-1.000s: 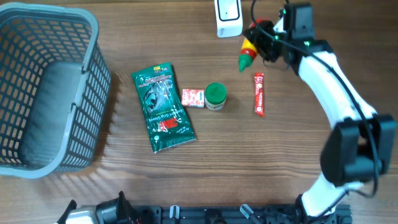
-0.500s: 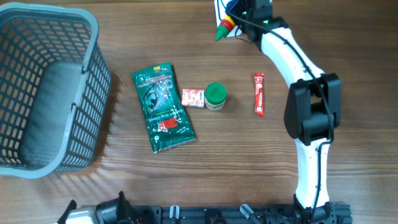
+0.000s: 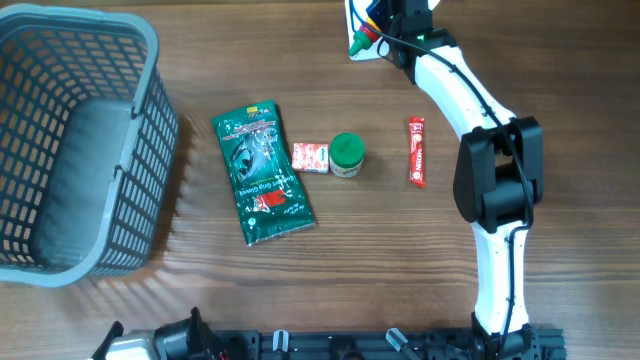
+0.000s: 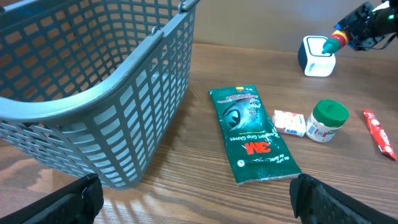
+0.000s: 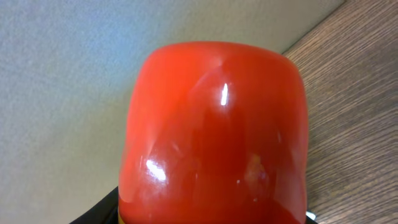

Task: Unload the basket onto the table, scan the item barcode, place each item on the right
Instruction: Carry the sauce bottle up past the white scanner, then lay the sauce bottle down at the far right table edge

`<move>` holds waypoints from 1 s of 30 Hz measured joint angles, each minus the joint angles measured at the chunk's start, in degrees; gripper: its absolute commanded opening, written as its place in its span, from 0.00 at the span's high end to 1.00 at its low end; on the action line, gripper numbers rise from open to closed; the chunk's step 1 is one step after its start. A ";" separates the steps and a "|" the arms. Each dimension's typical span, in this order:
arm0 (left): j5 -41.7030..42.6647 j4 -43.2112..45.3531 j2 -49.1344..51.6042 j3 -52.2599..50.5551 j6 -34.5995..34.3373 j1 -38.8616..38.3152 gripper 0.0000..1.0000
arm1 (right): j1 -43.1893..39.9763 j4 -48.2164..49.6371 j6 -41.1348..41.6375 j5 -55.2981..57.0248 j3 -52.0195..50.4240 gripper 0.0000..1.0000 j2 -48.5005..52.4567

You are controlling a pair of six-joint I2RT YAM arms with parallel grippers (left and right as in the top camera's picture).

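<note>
**Bottle held at the scanner, nozzle leading**

The bottle [image 3: 364, 38] is clamped in the right pincer [image 3: 384, 27]. Its long axis runs out from the jaws, with the green nozzle at the far end and the red body nearer the fingers. In the right wrist view that glossy red body fills almost everything ahead of the jaws, so no barcode can be made out.

The white scanner [image 4: 317, 57] sits directly under and just beyond the nozzle. From the left wrist view the tip hangs over its top face, but whether they touch cannot be told. My reading is that the scan now depends on rolling the bottle about its axis until the label meets the reader, not on moving it further.

The counter [image 3: 420, 260] ends close behind the scanner, so spare room lies to either side and back toward the arm's base. The red sachet [image 3: 417, 151], green-lidded jar [image 3: 347, 153], small box [image 3: 310, 157] and green pouch [image 3: 262, 175] lie there, well apart from the jaws.

The left pincer [image 4: 198, 202] is spread wide and empty. It is far off, beside the basket [image 3: 165, 110].
</note>
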 measured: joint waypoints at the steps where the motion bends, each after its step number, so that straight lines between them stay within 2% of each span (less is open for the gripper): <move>1: 0.00 0.00 0.00 0.00 0.00 0.00 0.00 | -0.02 -0.76 -0.52 0.00 0.04 0.55 0.00; 7: 0.00 0.00 0.00 0.00 0.00 0.00 0.00 | -2.47 -14.51 -4.00 -1.40 2.93 0.58 -0.02; 13: 0.00 0.00 0.00 0.00 0.00 0.00 0.00 | -15.32 -27.67 -8.09 -1.99 5.66 0.58 -2.45; 16: 0.00 0.00 0.00 0.00 0.00 0.00 0.00 | -25.05 -30.58 -9.33 -0.31 5.88 0.57 -3.26; 20: 0.00 0.00 0.00 0.00 0.00 0.00 0.00 | -36.20 -29.86 -12.83 2.03 5.88 0.55 -3.26; 26: 0.00 0.00 0.00 0.00 0.00 0.00 0.00 | -47.54 -29.99 -16.17 6.51 5.88 0.51 -1.29; 28: 0.00 0.00 0.00 0.00 0.00 0.00 0.00 | -49.88 -30.77 -16.46 6.73 5.88 0.47 0.74; 30: 0.00 0.00 0.00 0.00 0.00 0.00 0.00 | -51.87 -31.67 -16.72 6.93 5.88 0.36 2.93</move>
